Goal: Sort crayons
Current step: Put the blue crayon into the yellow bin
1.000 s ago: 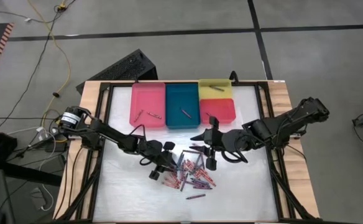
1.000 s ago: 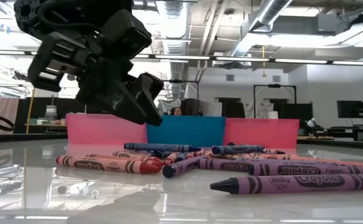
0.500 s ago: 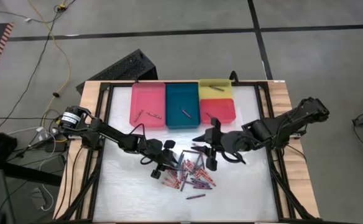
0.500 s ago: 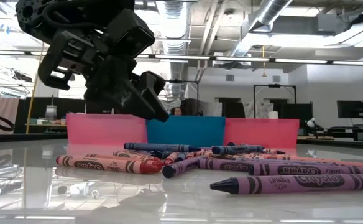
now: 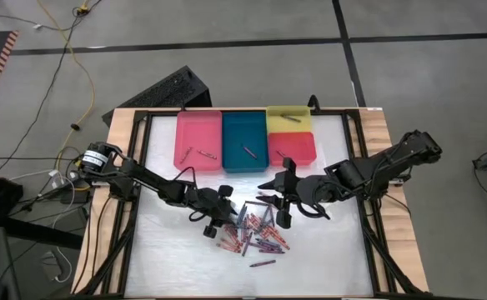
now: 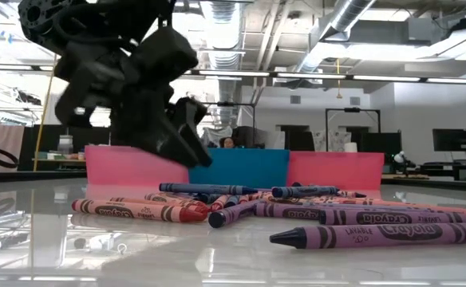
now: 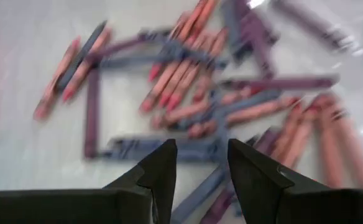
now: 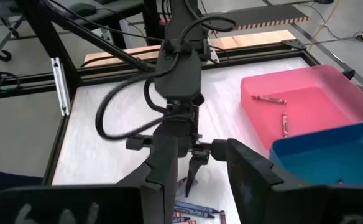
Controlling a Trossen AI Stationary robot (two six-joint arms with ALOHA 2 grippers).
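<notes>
Several crayons (image 5: 256, 233) in red, pink, purple and dark blue lie in a loose pile on the white table, in front of the trays; they also show in the low view (image 6: 297, 209) and the left wrist view (image 7: 200, 93). My left gripper (image 5: 218, 215) hangs open just above the pile's left side, fingers slanting down at it (image 6: 189, 147), and holds nothing (image 7: 201, 163). My right gripper (image 5: 282, 212) is open and empty over the pile's far right part (image 8: 197, 171).
Along the far side stand a pink tray (image 5: 195, 125) with two crayons, a teal tray (image 5: 243, 133) with one, a yellow tray (image 5: 288, 123) with one and a red tray (image 5: 298, 150) with one. One purple crayon (image 5: 263, 262) lies apart, nearer the front edge.
My left gripper has moved a little toward the far side, where the trays are, its fingertips dipping slightly, and stays open. The crayons have not moved.
</notes>
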